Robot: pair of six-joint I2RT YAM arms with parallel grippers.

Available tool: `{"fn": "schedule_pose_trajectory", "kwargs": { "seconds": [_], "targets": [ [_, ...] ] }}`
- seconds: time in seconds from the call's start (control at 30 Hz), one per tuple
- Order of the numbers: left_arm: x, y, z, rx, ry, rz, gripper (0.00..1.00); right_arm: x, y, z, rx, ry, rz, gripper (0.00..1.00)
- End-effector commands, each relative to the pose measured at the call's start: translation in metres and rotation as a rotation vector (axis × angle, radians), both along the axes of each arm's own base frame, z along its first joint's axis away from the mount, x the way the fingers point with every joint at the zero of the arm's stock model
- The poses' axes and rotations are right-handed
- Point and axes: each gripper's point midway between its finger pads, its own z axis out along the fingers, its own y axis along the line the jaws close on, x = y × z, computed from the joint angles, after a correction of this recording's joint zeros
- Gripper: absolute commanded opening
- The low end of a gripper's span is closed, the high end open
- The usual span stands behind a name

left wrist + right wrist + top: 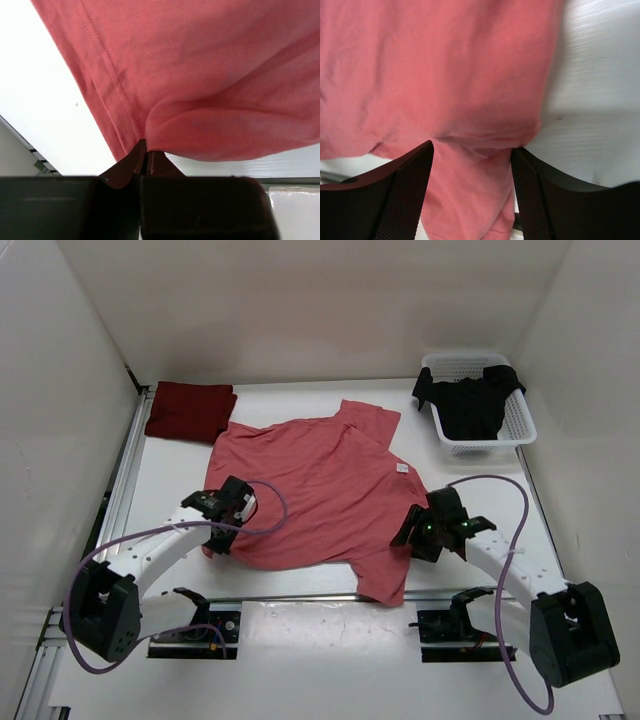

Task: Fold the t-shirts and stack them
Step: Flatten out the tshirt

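The salmon pink t-shirt [320, 485] lies spread out on the middle of the table. My left gripper [222, 530] is at its near left hem and is shut on a pinch of the pink cloth [210, 100], with the jaws closed together [145, 152]. My right gripper [412, 528] is at the shirt's near right side. It is open, and its fingers [407, 192] straddle a fold of the pink cloth [470, 75]. The dark maroon t-shirt [190, 410] lies folded at the back left. The black t-shirt [470, 400] hangs in the basket.
A white perforated basket [515, 425] stands at the back right, with the black shirt draped over its rim. White walls enclose the table on three sides. A metal rail runs along the left edge [125, 475]. Purple cables loop beside both arms.
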Motion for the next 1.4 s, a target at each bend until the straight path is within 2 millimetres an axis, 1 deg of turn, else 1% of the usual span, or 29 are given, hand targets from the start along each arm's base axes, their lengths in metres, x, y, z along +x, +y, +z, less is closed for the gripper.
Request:
{"fn": "schedule_pose_trajectory", "kwargs": {
  "seconds": [0.0,0.17,0.33,0.4,0.5,0.57,0.6,0.63,0.67,0.7,0.77,0.8,0.83,0.87,0.9,0.93,0.97,1.0,1.03,1.07,1.1,1.13,1.17,1.2,1.23,1.27,1.3,1.33,1.37],
  "targets": [
    [0.008,0.001,0.011,-0.016,-0.048,0.025,0.1,-0.021,-0.045,-0.024,-0.256,0.132,-0.031,0.68],
    [0.01,0.0,0.013,-0.02,-0.056,0.025,0.1,-0.03,-0.073,-0.012,-0.446,0.21,-0.035,0.68],
    [0.015,-0.002,0.017,-0.025,-0.064,0.025,0.1,-0.011,-0.045,-0.015,-0.295,0.111,0.004,0.68],
    [0.017,-0.003,0.019,-0.029,-0.072,0.025,0.1,-0.013,-0.036,-0.022,-0.255,0.137,0.013,0.64],
    [0.017,-0.004,0.019,-0.029,-0.072,0.025,0.1,-0.008,-0.014,-0.028,-0.162,0.095,0.07,0.52],
    [0.015,-0.002,0.018,-0.028,-0.071,0.025,0.1,0.004,-0.005,-0.028,-0.104,0.045,0.068,0.44],
    [0.012,0.001,0.015,-0.014,-0.063,0.027,0.1,0.005,-0.004,-0.03,-0.083,0.041,0.063,0.32],
    [0.012,0.001,0.012,-0.014,-0.063,0.027,0.1,0.009,0.002,-0.028,-0.039,0.04,0.059,0.23],
    [0.015,0.002,0.014,-0.023,-0.08,0.036,0.1,0.01,-0.001,-0.031,-0.033,0.059,0.042,0.14],
    [0.015,0.002,0.014,-0.023,-0.081,0.036,0.1,0.017,0.001,-0.026,-0.025,0.036,0.041,0.01],
    [0.02,0.006,0.011,-0.02,-0.097,0.063,0.1,0.037,0.002,-0.014,-0.01,0.005,0.036,0.0],
    [0.03,0.003,0.01,-0.035,-0.129,0.074,0.1,0.048,0.006,-0.006,0.006,-0.017,0.058,0.0],
    [0.044,0.004,0.012,-0.041,-0.146,0.103,0.1,0.086,0.011,0.017,0.025,-0.077,0.051,0.0],
    [0.06,0.003,0.015,-0.051,-0.171,0.125,0.1,0.107,0.014,0.032,0.032,-0.095,0.051,0.0],
    [0.084,0.001,0.023,-0.067,-0.214,0.152,0.1,0.133,0.018,0.05,0.036,-0.126,0.068,0.0],
    [0.136,0.001,0.07,-0.113,-0.342,0.212,0.1,0.158,0.022,0.048,0.031,-0.087,0.074,0.0],
    [0.173,0.001,0.069,-0.102,-0.328,0.241,0.1,0.221,0.031,0.126,0.051,-0.229,0.071,0.0],
    [0.209,0.003,0.095,-0.11,-0.389,0.269,0.1,0.249,0.037,0.159,0.056,-0.288,0.08,0.0],
    [0.272,0.007,0.191,-0.186,-0.624,0.308,0.1,0.283,0.032,0.171,0.049,-0.308,0.054,0.0],
    [0.314,0.007,0.198,-0.179,-0.664,0.327,0.1,0.318,0.037,0.27,0.078,-0.527,0.045,0.0],
    [0.339,0.008,0.237,-0.189,-0.768,0.343,0.1,0.335,0.026,0.309,0.075,-0.622,-0.002,0.0],
    [0.36,0.008,0.276,-0.207,-0.881,0.358,0.1,0.355,0.014,0.333,0.075,-0.688,-0.049,0.0],
    [0.381,0.008,0.345,-0.263,-1.072,0.372,0.1,0.36,0.005,0.37,0.087,-0.775,-0.087,0.0],
    [0.386,0.005,0.38,-0.291,-1.196,0.387,0.1,0.357,-0.01,0.43,0.126,-0.924,-0.146,0.0],
    [0.384,0.007,0.407,-0.317,-1.279,0.396,0.1,0.353,-0.015,0.449,0.143,-0.979,-0.162,0.0],
    [0.387,0.0,0.405,-0.327,-1.286,0.388,0.1,0.348,-0.013,0.461,0.162,-1.025,-0.146,0.0],
    [0.374,0.0,0.423,-0.353,-1.316,0.374,0.1,0.345,-0.011,0.463,0.18,-1.076,-0.133,0.0],
    [0.372,-0.005,0.426,-0.383,-1.326,0.347,0.1,0.344,-0.007,0.455,0.196,-1.069,-0.121,0.0],
    [0.376,-0.007,0.39,-0.359,-1.243,0.338,0.1,0.345,-0.003,0.445,0.206,-1.043,-0.1,0.0]
  ]
}}
